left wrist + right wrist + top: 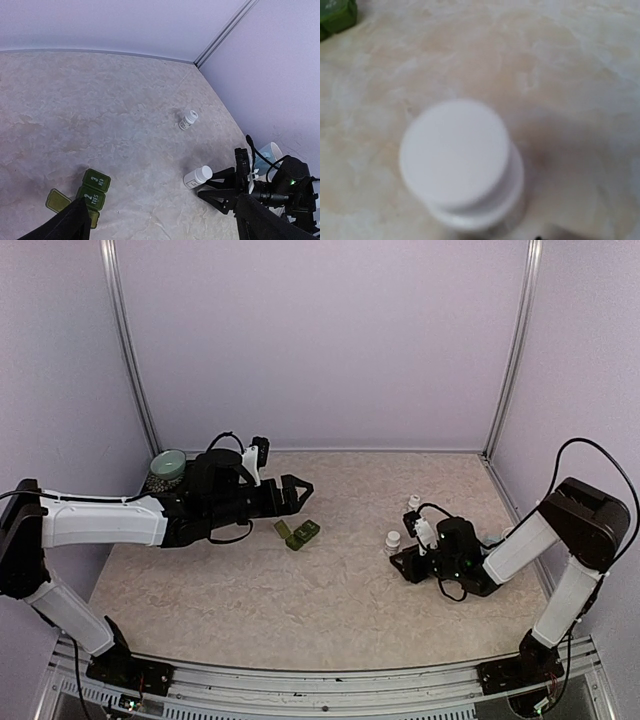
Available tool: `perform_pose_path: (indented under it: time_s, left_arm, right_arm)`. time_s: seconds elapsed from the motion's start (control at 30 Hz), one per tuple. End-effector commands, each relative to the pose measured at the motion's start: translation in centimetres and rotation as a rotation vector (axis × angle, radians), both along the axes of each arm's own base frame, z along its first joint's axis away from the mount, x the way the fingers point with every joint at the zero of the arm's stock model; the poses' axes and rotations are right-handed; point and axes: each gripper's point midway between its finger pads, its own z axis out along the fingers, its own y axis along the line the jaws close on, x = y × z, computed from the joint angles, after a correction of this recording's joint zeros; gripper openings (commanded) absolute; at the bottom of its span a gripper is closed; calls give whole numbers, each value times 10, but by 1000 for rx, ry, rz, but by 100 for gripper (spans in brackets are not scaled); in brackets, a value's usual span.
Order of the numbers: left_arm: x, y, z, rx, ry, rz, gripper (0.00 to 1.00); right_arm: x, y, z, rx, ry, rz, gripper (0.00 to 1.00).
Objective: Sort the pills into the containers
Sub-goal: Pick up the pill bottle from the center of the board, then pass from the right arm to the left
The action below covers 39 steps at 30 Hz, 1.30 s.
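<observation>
Stock on view: one dark green strip of containers [299,533], three joined compartments with one end lid flipped open, lying left of centre close by the left gripper [303,493], whose fingers stand wide with nothing between them. Two white bottles stand right of centre, a far bottle [413,503] and a near bottle [393,540]. The right gripper [403,562], jaws spread and empty, sits just beside the nearer one. One pale green bowl [168,470] and one pale blue mug [270,151] are also here. The table [330,600] is marbled beige, enclosed by plain lilac walls [320,340].
</observation>
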Motion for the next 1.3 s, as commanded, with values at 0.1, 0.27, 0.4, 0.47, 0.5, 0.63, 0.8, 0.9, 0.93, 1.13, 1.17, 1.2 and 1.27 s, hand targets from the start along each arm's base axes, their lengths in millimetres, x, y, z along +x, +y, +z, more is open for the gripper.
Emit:
perform_pose_path:
  time_s: [0.1,0.27,0.4,0.47,0.5,0.63,0.8,0.9,0.93,1.13,1.17,1.2,1.27]
  left_arm:
    - [1,-2,7,-26,-19,-4,99]
    - [-1,-1,7,-26,-16,-3,99]
    - [-2,0,5,-24,-15,-4,99]
    - [-2,-1,4,-24,-12,-8,99]
    - [-2,-2,3,-25,-11,-10,99]
    - [-3,-12,0,-15,-3,-44,99]
    - [-7,-35,-10,49,5,-102,99]
    - [-14,-53,-16,75,10,-168,99]
    - [-17,-59,-17,84,8,-192,99]
    - [-33,-91,-24,147,-6,-293,99]
    - [-36,-96,-22,149,-15,-308,99]
    - [-39,-101,-20,151,-26,-320,99]
    - [-44,-110,-15,149,-48,-346,99]
  right_arm:
    - [13,15,-1,2,-16,16,45]
    - [21,19,-10,-8,-9,10,42]
    - [20,22,-11,3,-23,22,35]
    - [19,23,-11,0,-24,27,28]
    - [18,24,-12,-3,-22,34,24]
    - [13,26,-6,-9,-37,51,22]
    - [4,36,13,-10,-79,93,20]
    - [-8,48,37,10,-107,146,20]
    - [-13,52,45,13,-118,168,20]
    - [-44,68,85,65,-133,277,20]
    - [-47,68,89,71,-133,285,20]
    - [-50,69,95,81,-135,295,20]
    - [-55,71,103,95,-139,312,20]
